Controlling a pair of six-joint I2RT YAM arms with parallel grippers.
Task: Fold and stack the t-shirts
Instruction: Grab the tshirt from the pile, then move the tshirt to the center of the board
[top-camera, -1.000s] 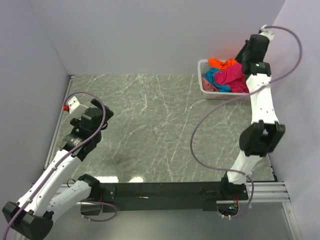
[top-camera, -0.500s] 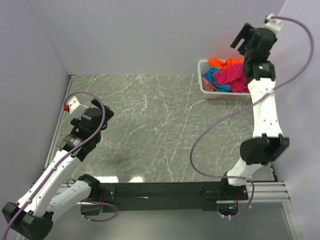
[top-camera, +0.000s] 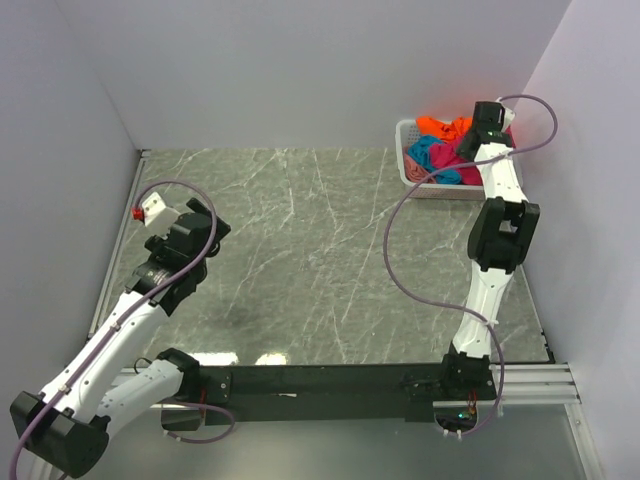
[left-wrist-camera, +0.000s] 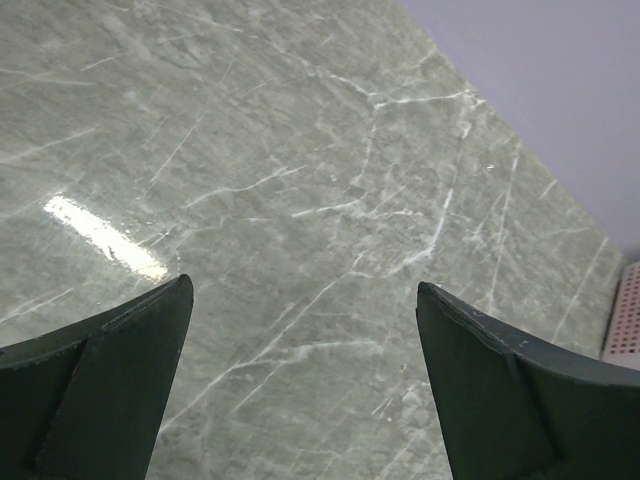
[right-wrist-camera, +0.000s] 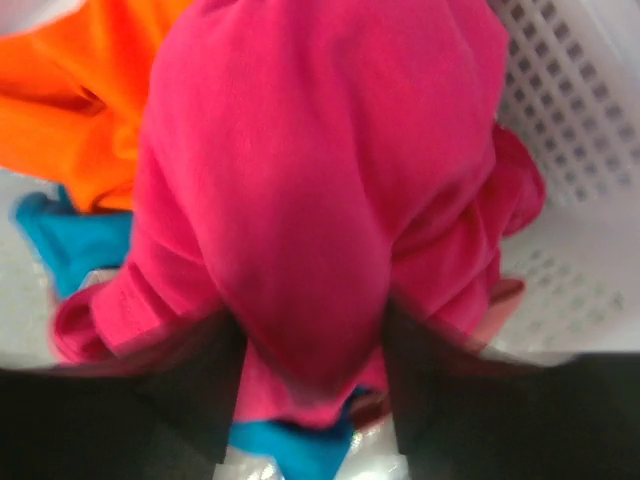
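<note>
The t-shirts lie bunched in a white lattice basket (top-camera: 403, 152) at the back right. The magenta-pink one (right-wrist-camera: 320, 150) is on top, the orange one (right-wrist-camera: 70, 100) behind it and the teal one (right-wrist-camera: 70, 235) underneath. In the top view I see pink (top-camera: 456, 160), orange (top-camera: 436, 125) and teal (top-camera: 424, 154). My right gripper (right-wrist-camera: 312, 340) reaches down into the basket (right-wrist-camera: 570, 130), its fingers apart on either side of a bulge of pink cloth. My right gripper (top-camera: 480, 122) hides part of the pile. My left gripper (left-wrist-camera: 304, 285) hangs open over bare marble at the left (top-camera: 198, 218).
The basket stands in the back right corner against the walls. A small white and red fitting (top-camera: 146, 207) sits on the wrist of my left arm. A purple cable (top-camera: 400, 240) loops from the right arm over the table's right half.
The right arm swung up above the basket with its jaws opening, then dropped into the pile, the fingers now straddling the pink shirt. The left arm shifted slightly.
</note>
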